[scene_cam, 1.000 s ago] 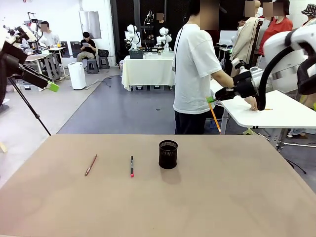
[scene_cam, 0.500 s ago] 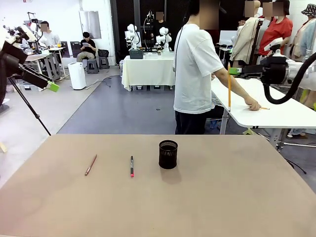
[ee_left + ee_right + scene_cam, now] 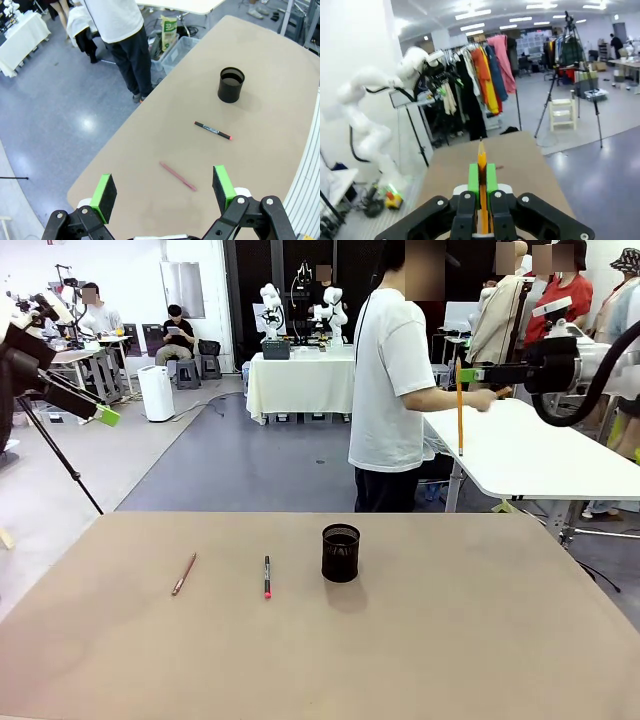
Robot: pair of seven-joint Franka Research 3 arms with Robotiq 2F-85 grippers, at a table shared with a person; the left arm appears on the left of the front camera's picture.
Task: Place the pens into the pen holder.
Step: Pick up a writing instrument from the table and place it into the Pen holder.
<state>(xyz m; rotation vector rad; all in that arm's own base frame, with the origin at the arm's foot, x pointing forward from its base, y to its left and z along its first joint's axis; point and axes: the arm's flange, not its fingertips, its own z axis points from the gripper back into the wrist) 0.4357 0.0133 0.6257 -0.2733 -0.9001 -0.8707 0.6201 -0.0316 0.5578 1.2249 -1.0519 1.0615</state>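
Pens: two lie flat on the tan table (image 3: 450,640) and one is held aloft. The brownish pencil (image 3: 184,574) lies slanted, far out at 9 o'clock from the pen holder (image 3: 340,553). The black pen (image 3: 267,577) lies nearer the holder, also at 9 o'clock, its pink end toward the near edge. The two are apart.
Left gripper (image 3: 165,190): spread wide and gripping nothing. It hangs high off the table's left side, at 10 o'clock from the holder, and its camera looks down on the pencil, the pen and the holder.
Right gripper (image 3: 468,373): pinched tight on an orange pencil (image 3: 459,415), which hangs upright below it. It is high up beyond the far edge, at 1 o'clock from the holder. In the wrist view the pencil runs between the green pads (image 3: 474,176).
Surface: plain and matte.
Room: a person (image 3: 388,380) in a white T-shirt stands past the far edge at 12 o'clock. One hand (image 3: 488,396) reaches over a white table (image 3: 530,455) at 2 o'clock, close to the right gripper.
Pen holder: black mesh cup, upright near the table's middle. Its inside is dark, but it looks empty.
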